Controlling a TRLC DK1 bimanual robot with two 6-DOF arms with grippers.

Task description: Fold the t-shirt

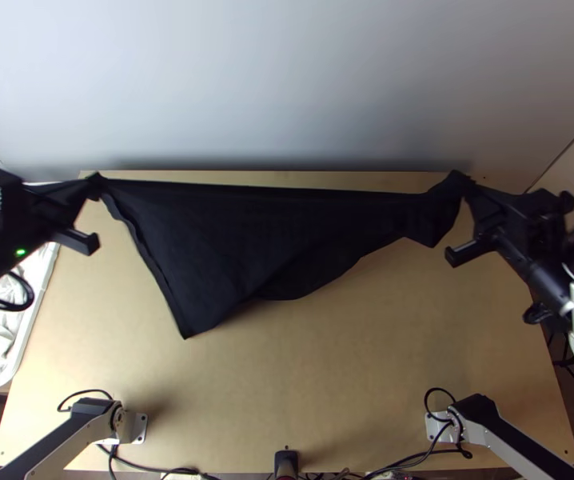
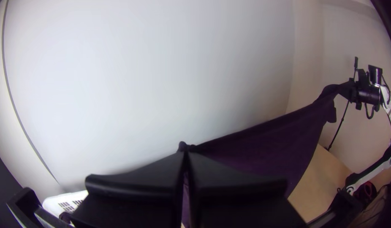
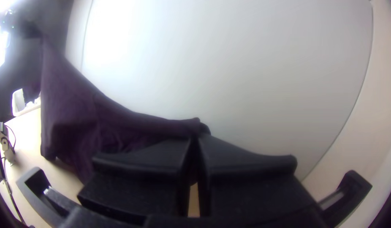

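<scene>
In the top view the black t-shirt [image 1: 231, 232] hangs stretched between both grippers, its upper edge nearly straight and a pointed corner hanging at the lower left. My left gripper [image 1: 95, 188] is shut on its left upper end; in the left wrist view the gripper [image 2: 185, 150] pinches a small bit of cloth [image 2: 263, 143]. My right gripper [image 1: 464, 182] holds the other upper end, where cloth bunches; in the right wrist view the gripper [image 3: 196, 135] is shut on the fabric [image 3: 85, 118]. Whether the lowest part touches the table cannot be told.
The light wooden table [image 1: 327, 384] lies below the cloth. A white bin [image 1: 27, 328] with pale and dark cloth stands at the table's left side. Arm bases and cables line the near edge, and a pale wall [image 1: 287, 80] rises behind the far edge.
</scene>
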